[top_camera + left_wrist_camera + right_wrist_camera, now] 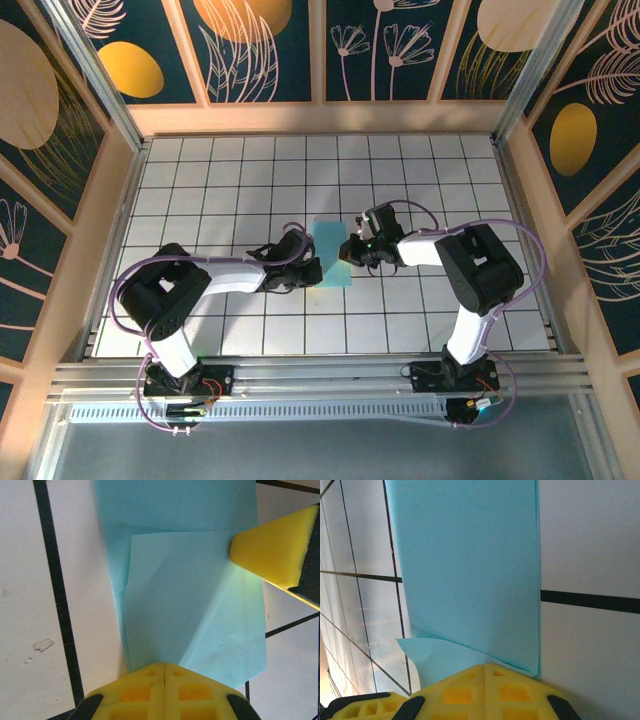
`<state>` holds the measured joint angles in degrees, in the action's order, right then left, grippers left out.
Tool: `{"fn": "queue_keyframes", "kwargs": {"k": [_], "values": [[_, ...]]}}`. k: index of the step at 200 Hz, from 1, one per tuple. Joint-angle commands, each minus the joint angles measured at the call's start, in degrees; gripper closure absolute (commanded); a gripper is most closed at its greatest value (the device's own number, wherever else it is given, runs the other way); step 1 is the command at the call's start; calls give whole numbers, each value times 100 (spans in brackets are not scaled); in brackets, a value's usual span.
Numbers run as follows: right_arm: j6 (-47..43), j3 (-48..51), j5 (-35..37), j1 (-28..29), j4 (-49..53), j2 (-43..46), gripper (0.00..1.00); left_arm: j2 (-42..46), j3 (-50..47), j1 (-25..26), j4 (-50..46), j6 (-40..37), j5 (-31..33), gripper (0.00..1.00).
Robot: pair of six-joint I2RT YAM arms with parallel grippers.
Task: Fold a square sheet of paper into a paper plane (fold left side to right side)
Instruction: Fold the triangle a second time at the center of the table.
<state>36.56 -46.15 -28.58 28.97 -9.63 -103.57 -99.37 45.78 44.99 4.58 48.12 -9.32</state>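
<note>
Pressing, top view: the square sheet of paper, lying doubled as a narrow strip, is flanked by the left gripper on its left edge and the right gripper on its right edge, probably to keep the layers flat.
Left wrist view: the left gripper's jaws are seen closed together on nothing, with the tip set down on the paper's edge. A turned-over flap is pinned under it, likely to sharpen a crease.
Right wrist view: the right gripper's jaws are likewise closed and empty, and the tip is planted on the paper's corner beside a lifted curl.
</note>
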Motion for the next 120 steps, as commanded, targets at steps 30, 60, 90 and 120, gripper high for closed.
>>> {"fn": "queue_keyframes", "kwargs": {"k": [30, 60, 90, 120], "values": [[-43, 28, 300, -5, 461, -243, 100, -92, 494, -34, -111, -168, -513, 100], [-26, 60, 283, -1, 451, -243, 100, -424, 725, -32, -38, -215, -599, 100], [1, 105, 274, 8, 435, -243, 100, -636, 853, -34, -103, -267, -480, 100], [35, 158, 257, 4, 384, -247, 100, -748, 812, -34, -106, -274, -421, 100]]}}
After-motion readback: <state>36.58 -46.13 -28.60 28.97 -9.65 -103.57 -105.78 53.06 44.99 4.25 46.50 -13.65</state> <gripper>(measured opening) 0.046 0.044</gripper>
